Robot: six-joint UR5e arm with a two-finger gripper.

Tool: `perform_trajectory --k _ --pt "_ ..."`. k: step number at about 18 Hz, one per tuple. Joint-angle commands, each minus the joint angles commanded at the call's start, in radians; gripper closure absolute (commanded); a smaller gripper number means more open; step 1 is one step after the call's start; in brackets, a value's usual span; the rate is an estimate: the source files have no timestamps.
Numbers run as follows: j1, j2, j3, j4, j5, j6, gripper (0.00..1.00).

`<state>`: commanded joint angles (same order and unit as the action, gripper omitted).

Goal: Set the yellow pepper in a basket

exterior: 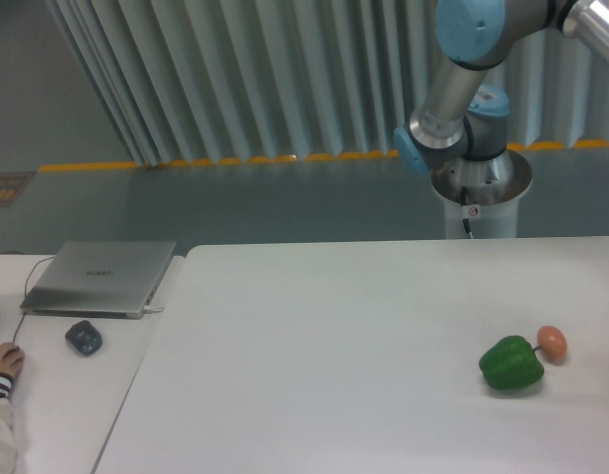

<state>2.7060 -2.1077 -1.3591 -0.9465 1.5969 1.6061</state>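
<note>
The tabletop [314, 346] is white, smooth and matt. The green pepper [512, 363] has shiny, smooth skin. The little orange egg [552, 342] beside it looks smooth with a soft shine. The robot arm [462, 89] is grey metal with glossy blue plastic caps. The laptop [102, 276] is dull silver metal. The mouse [84, 337] is dark plastic.

The yellow pepper appears to lie outside this view, as does any basket.
</note>
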Motion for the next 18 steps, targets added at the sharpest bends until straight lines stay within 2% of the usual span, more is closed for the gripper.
perform_trajectory --k 5,9,18 --pt "0.008 -0.008 -0.015 0.000 0.000 -0.009 0.35" --pt "0.008 -0.006 -0.017 -0.002 0.000 -0.009 0.29" --pt "0.015 -0.011 -0.020 0.000 -0.002 -0.011 0.29"
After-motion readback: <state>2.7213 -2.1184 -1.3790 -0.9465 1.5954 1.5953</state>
